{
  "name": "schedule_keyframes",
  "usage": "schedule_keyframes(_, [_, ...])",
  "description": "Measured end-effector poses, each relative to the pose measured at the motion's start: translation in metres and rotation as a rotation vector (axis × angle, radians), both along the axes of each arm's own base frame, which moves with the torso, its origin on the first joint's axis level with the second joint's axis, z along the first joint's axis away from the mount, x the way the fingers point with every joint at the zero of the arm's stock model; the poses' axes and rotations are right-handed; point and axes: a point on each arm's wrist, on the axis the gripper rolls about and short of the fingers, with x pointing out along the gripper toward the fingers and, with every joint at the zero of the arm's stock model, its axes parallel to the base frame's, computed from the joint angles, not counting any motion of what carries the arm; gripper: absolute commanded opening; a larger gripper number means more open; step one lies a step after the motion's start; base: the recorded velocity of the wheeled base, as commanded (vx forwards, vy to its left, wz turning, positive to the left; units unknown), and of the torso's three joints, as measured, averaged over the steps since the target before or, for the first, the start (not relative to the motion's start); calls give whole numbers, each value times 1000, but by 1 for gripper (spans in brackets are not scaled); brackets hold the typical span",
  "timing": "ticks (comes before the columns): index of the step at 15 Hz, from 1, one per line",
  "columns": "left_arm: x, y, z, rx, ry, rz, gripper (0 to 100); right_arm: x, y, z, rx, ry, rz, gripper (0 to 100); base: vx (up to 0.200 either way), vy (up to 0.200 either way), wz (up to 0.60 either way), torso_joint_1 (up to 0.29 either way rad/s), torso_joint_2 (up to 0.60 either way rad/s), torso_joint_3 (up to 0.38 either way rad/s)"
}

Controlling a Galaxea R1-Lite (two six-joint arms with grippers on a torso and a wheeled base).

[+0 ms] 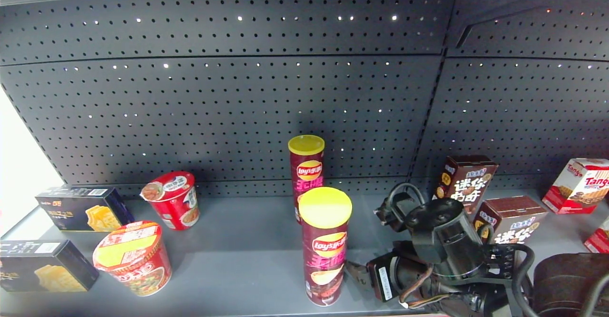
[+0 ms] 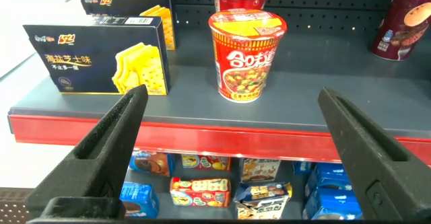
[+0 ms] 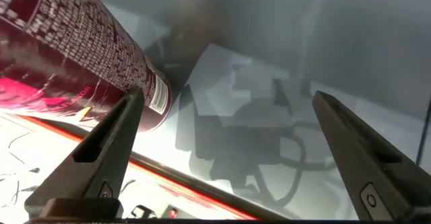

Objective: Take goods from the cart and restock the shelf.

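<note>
Two maroon chip cans with yellow lids stand upright mid-shelf, the front can before the back can. My right gripper sits low on the shelf just right of the front can. In the right wrist view this gripper is open with nothing between its fingers, and the can lies just outside one finger. My left gripper is open and holds nothing, out in front of the shelf's red edge, facing a red cup of noodles.
Two noodle cups and two black cracker boxes fill the shelf's left. Brown boxes and a red-white wafer box stand right. Bare shelf board lies between cups and cans. Lower shelf goods show below.
</note>
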Motion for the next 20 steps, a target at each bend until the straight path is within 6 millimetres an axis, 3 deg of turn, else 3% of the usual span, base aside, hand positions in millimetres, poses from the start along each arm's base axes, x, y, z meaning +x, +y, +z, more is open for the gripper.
schedule_keyframes(20, [0,0,0,0,0,0,100,-2,18,-4,-2,1,39,100,0,0,0,0,0,0])
